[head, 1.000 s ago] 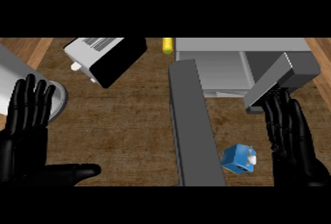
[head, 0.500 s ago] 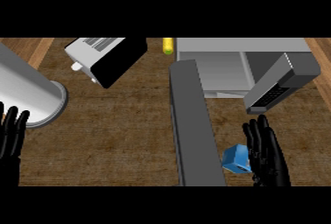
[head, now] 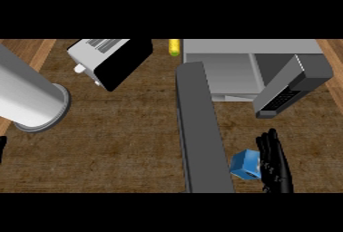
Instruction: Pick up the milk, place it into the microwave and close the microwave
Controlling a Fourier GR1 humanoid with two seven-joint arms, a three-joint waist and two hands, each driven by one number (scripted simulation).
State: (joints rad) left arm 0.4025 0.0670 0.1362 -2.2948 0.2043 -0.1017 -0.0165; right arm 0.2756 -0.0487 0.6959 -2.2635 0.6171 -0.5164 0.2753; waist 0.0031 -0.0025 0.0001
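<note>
The right hand (head: 275, 164), fingers straight, rests against a blue milk carton (head: 245, 164) beside the open microwave door (head: 201, 136).

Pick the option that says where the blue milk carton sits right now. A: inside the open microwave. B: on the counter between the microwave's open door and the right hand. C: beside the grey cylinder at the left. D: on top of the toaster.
B: the milk carton stands on the wooden counter, with the open microwave door at its left and the right hand against its right side.
</note>
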